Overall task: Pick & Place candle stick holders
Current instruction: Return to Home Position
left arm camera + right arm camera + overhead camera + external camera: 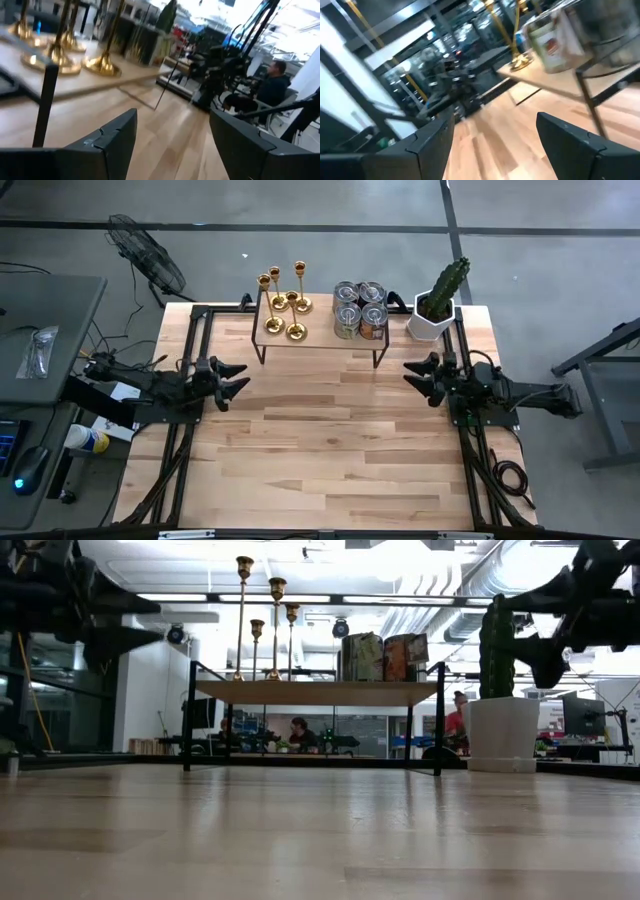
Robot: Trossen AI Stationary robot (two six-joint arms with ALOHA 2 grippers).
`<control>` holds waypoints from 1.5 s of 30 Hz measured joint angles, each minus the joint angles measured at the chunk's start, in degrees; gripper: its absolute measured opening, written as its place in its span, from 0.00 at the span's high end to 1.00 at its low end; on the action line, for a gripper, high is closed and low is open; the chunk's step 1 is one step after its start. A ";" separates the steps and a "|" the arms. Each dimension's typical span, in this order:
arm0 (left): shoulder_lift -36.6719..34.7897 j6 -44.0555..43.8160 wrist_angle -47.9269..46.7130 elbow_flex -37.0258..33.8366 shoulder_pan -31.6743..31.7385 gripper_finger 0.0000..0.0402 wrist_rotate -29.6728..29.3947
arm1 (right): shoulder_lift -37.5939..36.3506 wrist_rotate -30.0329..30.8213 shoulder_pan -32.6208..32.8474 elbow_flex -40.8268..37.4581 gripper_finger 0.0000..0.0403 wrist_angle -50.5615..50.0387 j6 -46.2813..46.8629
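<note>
Several gold candle stick holders (284, 302) stand upright on their round bases on the left half of a small black-legged shelf (318, 340) at the table's far side. They show in the low view (262, 620) and, by their bases, in the left wrist view (102, 64). My left gripper (240, 377) is open and empty, raised over the table's left side, pointing right. My right gripper (410, 375) is open and empty, raised over the right side, pointing left.
Several tin cans (360, 310) stand on the shelf's right half. A potted cactus (438, 305) stands at the far right corner. The wooden table (320, 450) lies bare between the arms and toward the near edge. People sit in the room behind (272, 87).
</note>
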 joint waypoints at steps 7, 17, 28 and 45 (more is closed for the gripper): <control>-0.07 -0.66 -2.28 0.43 0.02 0.39 0.10 | 0.00 -6.74 -0.53 -0.02 0.32 -3.52 -1.40; -0.07 -3.27 -4.73 1.27 0.02 0.39 -3.20 | 0.28 -10.05 -3.02 -0.02 0.32 -4.10 -5.88; -0.07 -3.19 -4.55 1.33 0.00 0.39 2.02 | 0.56 -9.60 -2.99 -0.04 0.32 -3.70 -5.92; -0.07 -3.21 -4.55 1.33 0.00 0.39 2.24 | 0.58 -9.51 -2.99 -0.09 0.32 -3.34 -5.96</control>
